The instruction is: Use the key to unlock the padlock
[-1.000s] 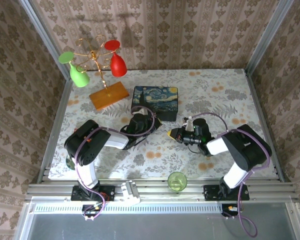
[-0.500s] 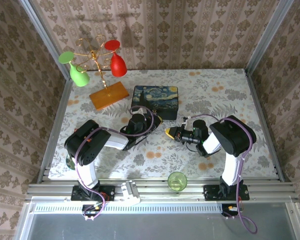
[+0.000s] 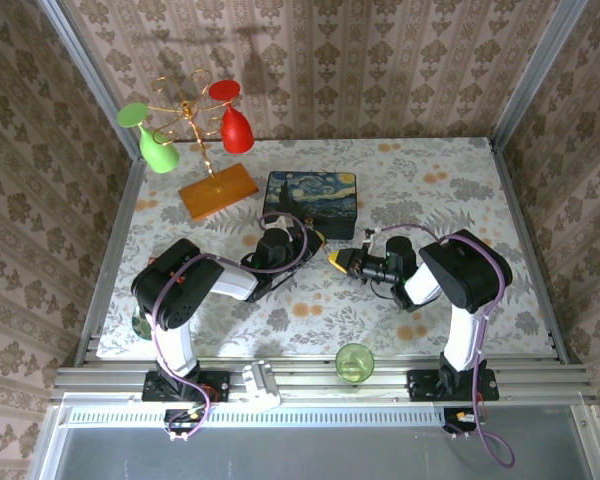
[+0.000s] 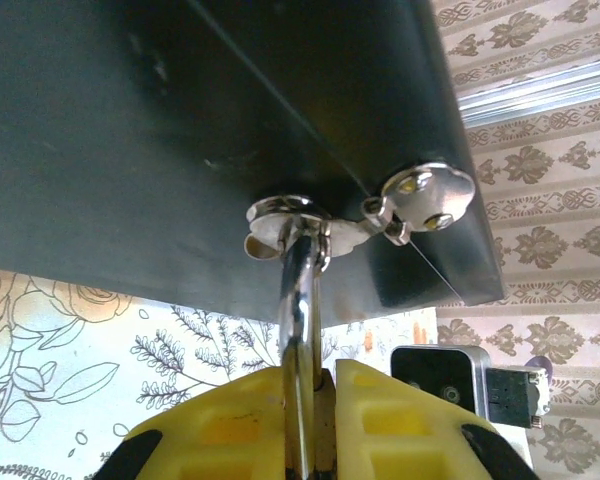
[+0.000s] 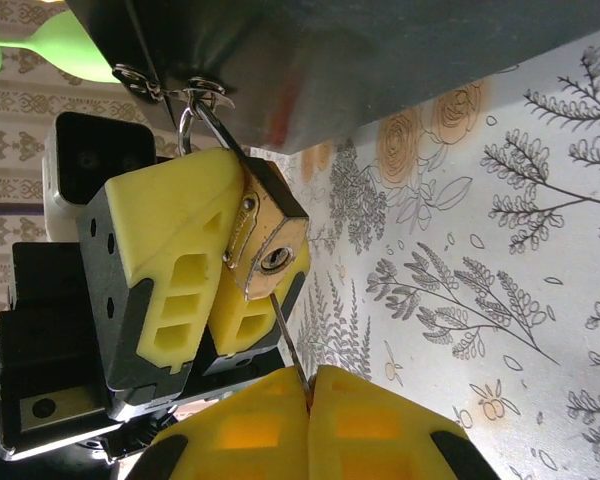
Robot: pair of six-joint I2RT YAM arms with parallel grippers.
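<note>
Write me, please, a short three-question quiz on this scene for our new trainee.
1. Multiple choice: what is the left gripper shut on? A) the key B) the padlock C) nothing, it is open
2. True or false: the padlock lies loose, hooked to nothing.
3. Short answer: which gripper pinches the key, and where does the key's tip point?

Key
1. B.
2. False: its shackle passes through the latch ring of the dark box.
3. The right gripper; the tip points at the padlock's keyhole.
</note>
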